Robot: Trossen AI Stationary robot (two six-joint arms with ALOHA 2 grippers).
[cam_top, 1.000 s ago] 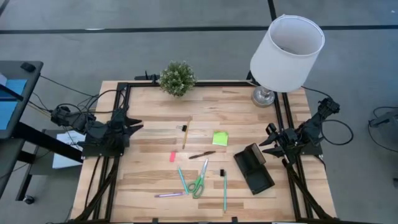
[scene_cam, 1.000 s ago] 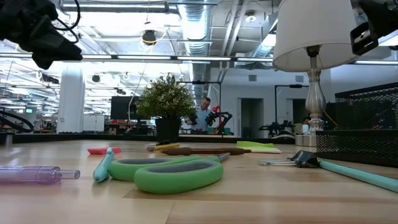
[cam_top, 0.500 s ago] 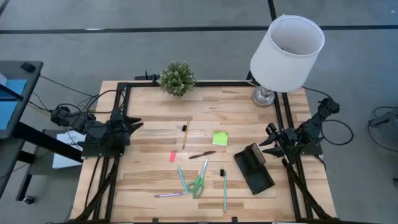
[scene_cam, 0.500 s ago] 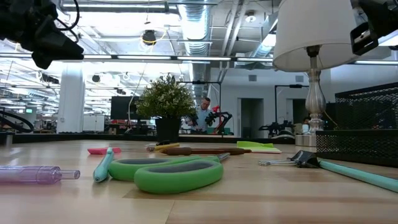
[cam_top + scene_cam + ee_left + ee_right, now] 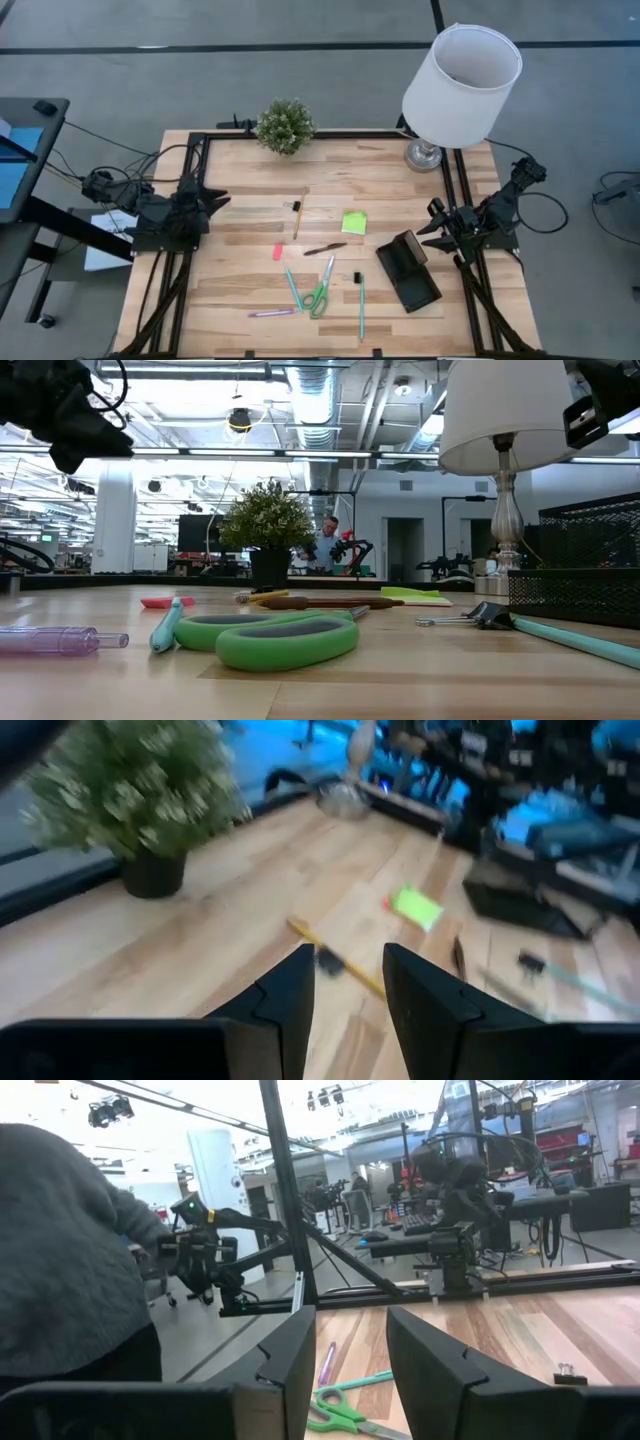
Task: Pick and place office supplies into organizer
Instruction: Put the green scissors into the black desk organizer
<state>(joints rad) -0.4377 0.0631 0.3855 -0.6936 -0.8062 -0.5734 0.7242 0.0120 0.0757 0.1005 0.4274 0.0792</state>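
High view: unmarked lime-green sticky-note pad [image 5: 353, 222].

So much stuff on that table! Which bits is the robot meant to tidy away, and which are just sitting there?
For the job:
organizer
sticky notes
scissors
pencil
eraser
dark pen
teal pens
purple pen
clips

Just sitting there:
plant
lamp

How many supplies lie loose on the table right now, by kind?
Pens: 4 (teal pen, second teal pen, purple pen, dark pen)
Pencil: 1
Scissors: 1
Sticky-note pad: 1
Eraser: 1
Black clips: 2
Total: 10
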